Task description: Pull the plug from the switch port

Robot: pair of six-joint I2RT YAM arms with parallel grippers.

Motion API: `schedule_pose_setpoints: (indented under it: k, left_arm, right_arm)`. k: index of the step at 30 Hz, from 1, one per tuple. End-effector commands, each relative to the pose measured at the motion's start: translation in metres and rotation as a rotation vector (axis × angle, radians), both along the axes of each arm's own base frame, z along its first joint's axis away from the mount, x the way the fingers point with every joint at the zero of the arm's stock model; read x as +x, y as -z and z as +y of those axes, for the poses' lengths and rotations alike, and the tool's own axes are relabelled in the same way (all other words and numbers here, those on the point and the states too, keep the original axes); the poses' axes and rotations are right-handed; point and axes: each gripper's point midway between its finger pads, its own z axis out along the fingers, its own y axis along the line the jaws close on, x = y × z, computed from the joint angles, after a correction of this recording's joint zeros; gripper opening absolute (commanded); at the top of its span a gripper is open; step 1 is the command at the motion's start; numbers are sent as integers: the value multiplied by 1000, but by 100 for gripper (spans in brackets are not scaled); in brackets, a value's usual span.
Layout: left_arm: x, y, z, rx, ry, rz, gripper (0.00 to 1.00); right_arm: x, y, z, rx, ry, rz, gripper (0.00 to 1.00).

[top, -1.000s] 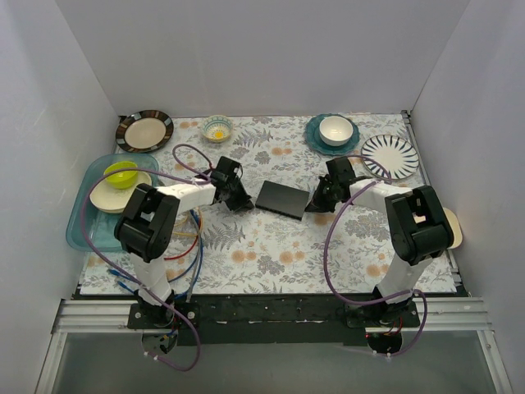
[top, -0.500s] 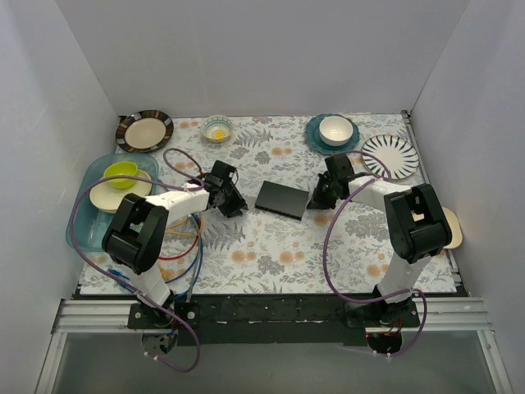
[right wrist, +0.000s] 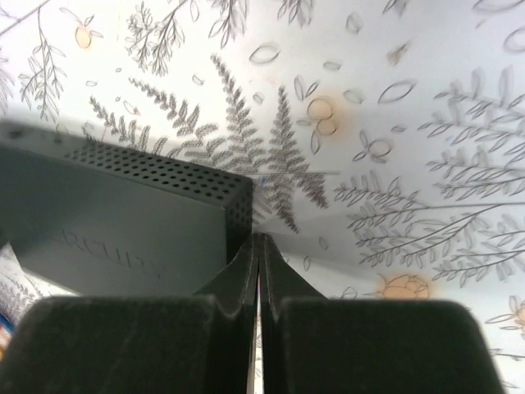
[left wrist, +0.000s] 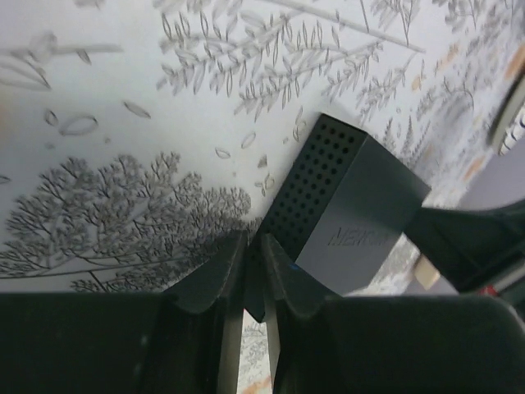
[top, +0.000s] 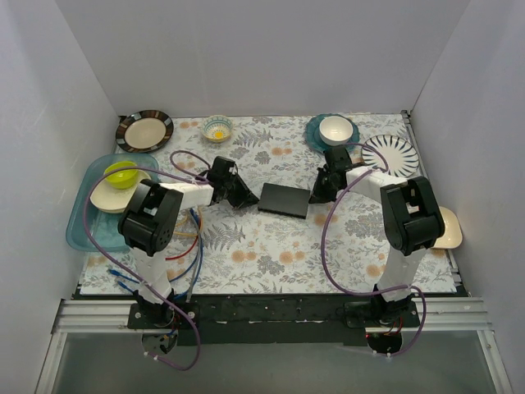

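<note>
White walls box in a floral-cloth table (top: 271, 246) whose upper and left margins hold crockery, among it a teal tray (top: 78, 226) at the left and a striped plate (top: 390, 156) at the upper right. At the centre of the overhead view the switch (top: 284, 200) lies flat, a matte black slab well apart from the dishes. Both arms reach in to it from either side. The left gripper (top: 244, 197) sits at its left end, and the left wrist view shows the jaws drawn nearly together at a lower corner of the box. Something dark sits in the narrow gap, but whether it is gripped cannot be told. The right gripper (right wrist: 257, 238) is at the opposite end, its fingers pressed fully together on nothing, tips just beside a corner with a perforated side wall. No plug or cable can be made out at the switch in any view. The box looks rigid and light with a smooth shell, so it would probably slide on the cloth under a tug. One gripper should brace an end wall or pinch a long edge. The plug, likely small and stiff, is best taken by its body right at the socket.
</note>
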Motion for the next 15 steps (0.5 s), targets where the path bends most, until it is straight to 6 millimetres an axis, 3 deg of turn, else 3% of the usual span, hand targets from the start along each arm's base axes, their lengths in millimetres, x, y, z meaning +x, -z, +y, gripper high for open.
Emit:
schedule_pose_setpoints:
  k: [1, 2, 5, 9, 12, 14, 15]
  left_arm:
    - [-42, -16, -29, -162, 109, 29, 13]
    - [-45, -25, -29, -172, 112, 10, 13]
    - [-59, -22, -20, -150, 94, 19, 13]
    - [-58, -26, -5, -73, 61, 0, 17]
    - [-46, -25, 18, -17, -28, 3, 30]
    - [-36, -24, 52, 85, -144, 14, 34]
    - [-27, -35, 62, 111, -175, -13, 41]
  right_arm:
    - [10, 0, -5, -45, -7, 11, 1]
    - [11, -2, -4, -39, -4, 8, 1]
    - [14, -2, -2, -32, -3, 4, 1]
    - [13, 1, -1, -23, -4, 10, 1]
    - [8, 0, -6, -35, 14, 1, 1]
    - [8, -11, -21, -97, 64, -36, 1]
    - [11, -20, -28, -126, 87, -68, 1]
